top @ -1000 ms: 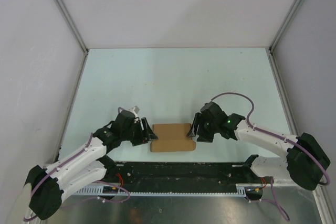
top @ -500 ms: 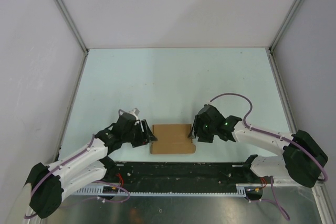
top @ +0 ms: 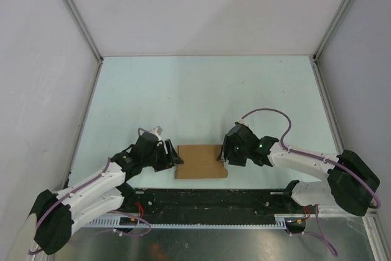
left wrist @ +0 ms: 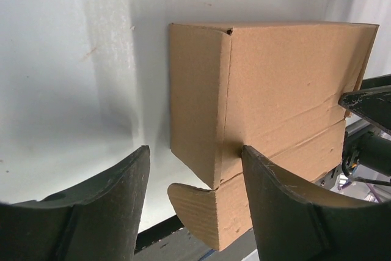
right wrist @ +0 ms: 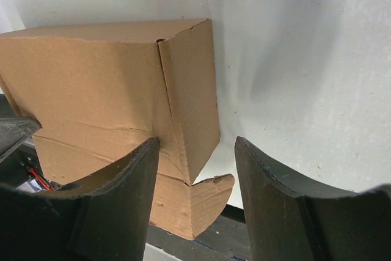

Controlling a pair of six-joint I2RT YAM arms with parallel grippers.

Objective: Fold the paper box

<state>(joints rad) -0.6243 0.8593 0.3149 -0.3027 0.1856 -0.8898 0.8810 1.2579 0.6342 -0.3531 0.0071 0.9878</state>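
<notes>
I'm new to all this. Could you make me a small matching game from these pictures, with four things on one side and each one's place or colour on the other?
1. paper box
2. left gripper
3. right gripper
4. cable

A. purple, arching over the right arm
B. open, at the box's left end
C. brown, between the two grippers
D. open, at the box's right end

Pairs: 1-C, 2-B, 3-D, 4-A

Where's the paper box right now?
In the top view, the paper box sits at the near edge of the table, between the left gripper and the right gripper.
</notes>
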